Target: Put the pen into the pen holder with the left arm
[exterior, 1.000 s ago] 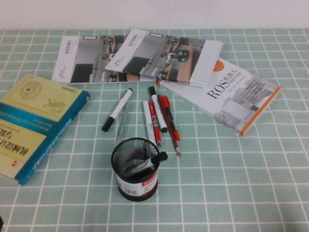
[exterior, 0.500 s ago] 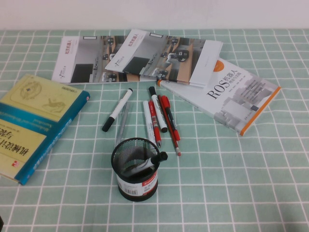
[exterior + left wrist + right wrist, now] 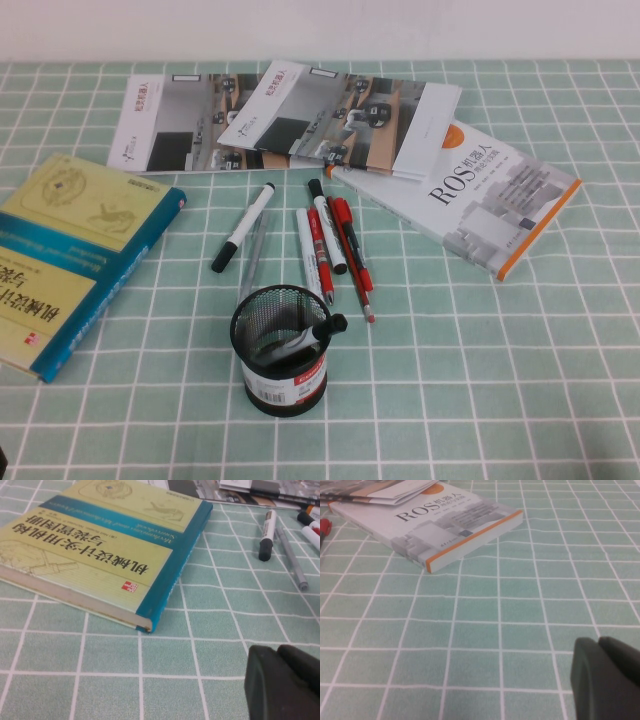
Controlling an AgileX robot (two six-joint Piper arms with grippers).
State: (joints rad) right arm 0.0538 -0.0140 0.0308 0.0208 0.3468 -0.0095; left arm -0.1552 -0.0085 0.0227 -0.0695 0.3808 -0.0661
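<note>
Pen (image 3: 308,336): thick white barrel, black cap; sits inside the holder (image 3: 280,350), leaning right with the cap end (image 3: 331,325) poking over the right rim, barrel seen through the mesh. Holder is a round black wire-mesh cup with a solid base band carrying a red label, upright on the green checked cloth (image 3: 500,380), near centre. Just beyond it lie loose pens: a slimmer white black-capped marker (image 3: 243,227) to the far left, a clear-bodied pen beside it, then a white marker and red pens (image 3: 350,255) to the far right. Teal-and-yellow book (image 3: 70,255) at left, ROS book (image 3: 480,195) at far right, brochures (image 3: 290,115) at the far edge. Left gripper (image 3: 282,682) is low over bare cloth near the teal book, fingers pressed together, empty. Right gripper (image 3: 605,680) is low over bare cloth nearer than the ROS book, fingers together, empty.
</note>
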